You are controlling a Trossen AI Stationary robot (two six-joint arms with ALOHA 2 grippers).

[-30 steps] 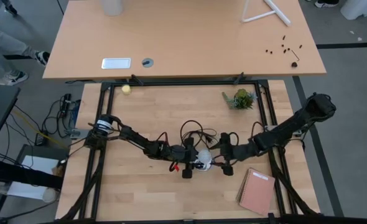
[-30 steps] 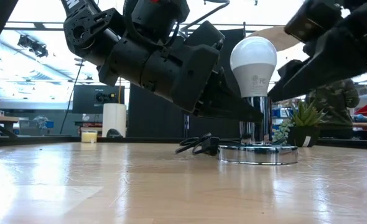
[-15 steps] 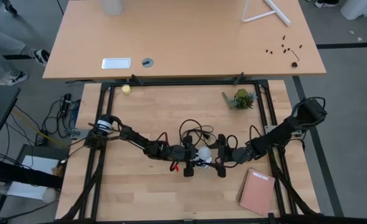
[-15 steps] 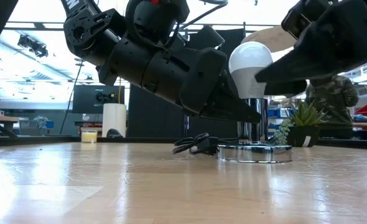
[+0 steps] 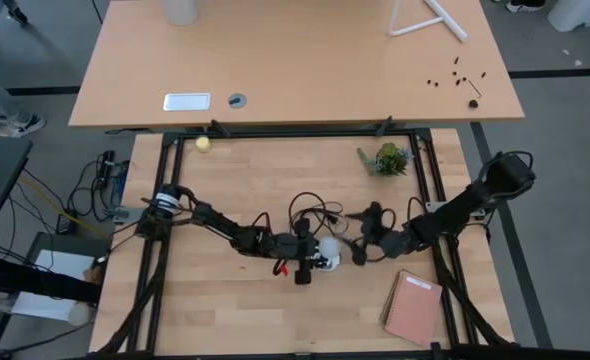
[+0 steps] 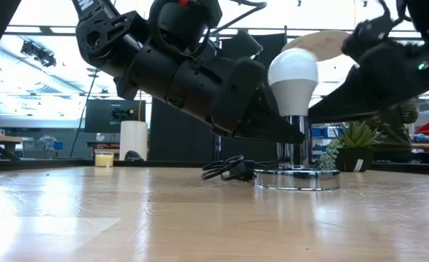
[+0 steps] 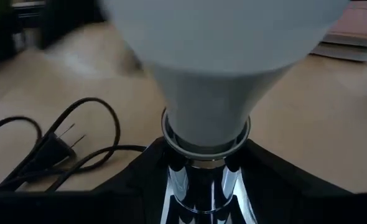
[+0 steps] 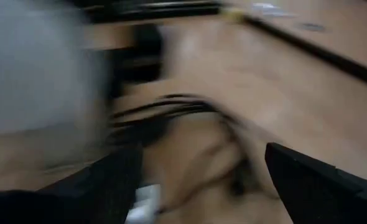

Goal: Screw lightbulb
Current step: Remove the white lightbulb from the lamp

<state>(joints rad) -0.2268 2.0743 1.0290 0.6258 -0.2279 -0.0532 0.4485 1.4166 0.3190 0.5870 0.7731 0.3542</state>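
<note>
The white lightbulb [image 6: 293, 73] stands upright, its base in the chrome neck [image 6: 296, 149] of the round silver socket, whose disc [image 6: 297, 178] rests flat on the table. My left gripper [image 5: 310, 255] reaches in from the table's left and is shut on that neck below the bulb. My right gripper [image 5: 360, 240] is just right of the bulb and open. In the right wrist view the bulb [image 8: 34, 68] lies off to one side of its fingers, not between them. My left gripper pinches the socket's chrome neck [image 7: 196, 186] between its two fingers [image 7: 134, 186], just under the bulb's base. The fingers come from the table's left, slanting a little downward, and lie across the upright neck. The socket's disc stays on the table.
The socket's black cord [image 5: 310, 212] coils on the table behind the socket, with its plug [image 7: 46, 143] lying flat. A small potted plant [image 5: 387, 158] stands at the far right, a pink notebook [image 5: 413, 308] at the near right, a yellowish ball [image 5: 203, 144] at the far left.
Half a second ago my right gripper's fingers were at the bulb. The gripper has since come away to the right, sunk a little and turned at the wrist. The bulb still stands upright. My left gripper has kept its hold.
</note>
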